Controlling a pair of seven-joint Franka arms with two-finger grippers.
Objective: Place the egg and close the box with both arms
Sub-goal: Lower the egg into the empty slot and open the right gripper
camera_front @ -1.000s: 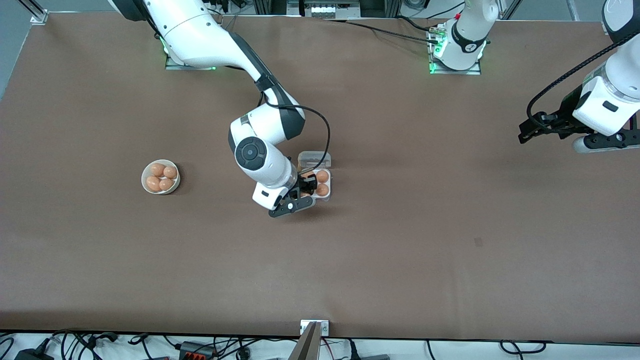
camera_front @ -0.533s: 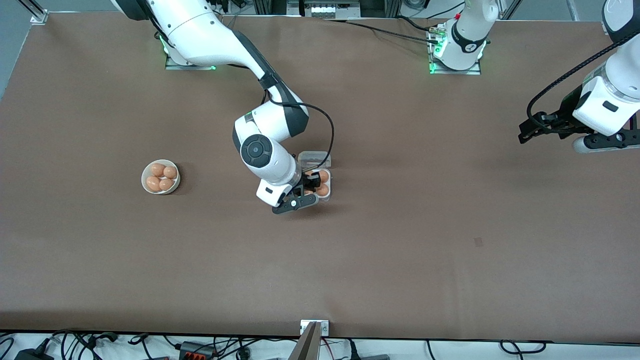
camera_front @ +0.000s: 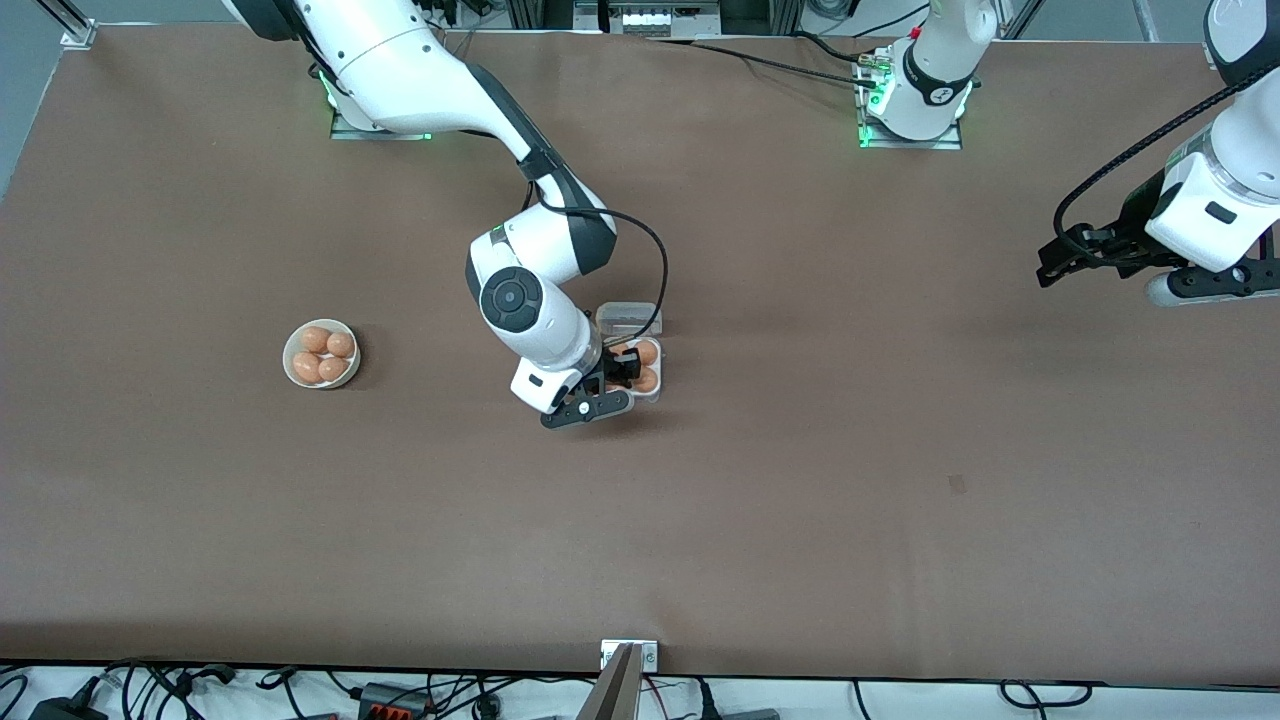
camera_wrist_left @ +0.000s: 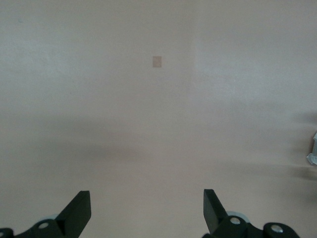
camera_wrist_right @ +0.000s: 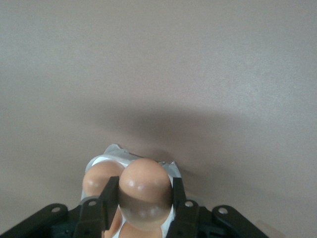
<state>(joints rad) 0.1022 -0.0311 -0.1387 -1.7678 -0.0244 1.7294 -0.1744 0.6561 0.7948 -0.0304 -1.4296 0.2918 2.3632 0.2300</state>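
While the right gripper hangs over the box, its fingers clamp the egg between them: placing step. Next, I judge, lower into the free cell, then release. Left gripper waits, fingers apart, over bare table.

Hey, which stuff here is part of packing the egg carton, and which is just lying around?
Part of the job:
- egg, held in the right claw over the box
- box, lid open, eggs already inside
- left claw, open, waiting over bare table

Lying about:
- white bowl of spare eggs
- small patch on the table
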